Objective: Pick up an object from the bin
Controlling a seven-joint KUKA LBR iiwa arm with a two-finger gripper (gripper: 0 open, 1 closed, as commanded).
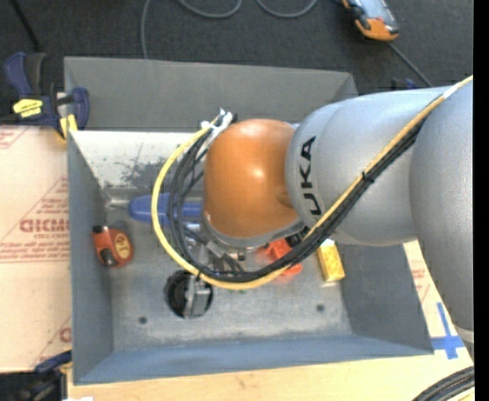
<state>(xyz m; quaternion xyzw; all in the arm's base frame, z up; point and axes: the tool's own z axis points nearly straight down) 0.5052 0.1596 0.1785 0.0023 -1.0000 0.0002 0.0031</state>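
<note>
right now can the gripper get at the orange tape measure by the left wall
Probably yes: the orange tape measure lies alone, uncovered, left of the gripper, though close to the bin's left wall.

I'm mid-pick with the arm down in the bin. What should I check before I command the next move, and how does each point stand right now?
1. Gripper low over the bin floor, near the front: ok.
2. Target next to it: a black round thing lies right beside the gripper on its left: ok.
3. Black round thing actually grasped: cannot tell.
4. Small orange thing at the left lies apart from the gripper: ok.
5. Yellow block at the right lies apart from the gripper: ok.
6. Blue thing clear of the robot's cables: cannot tell, as the cables cross in front of it.
</note>
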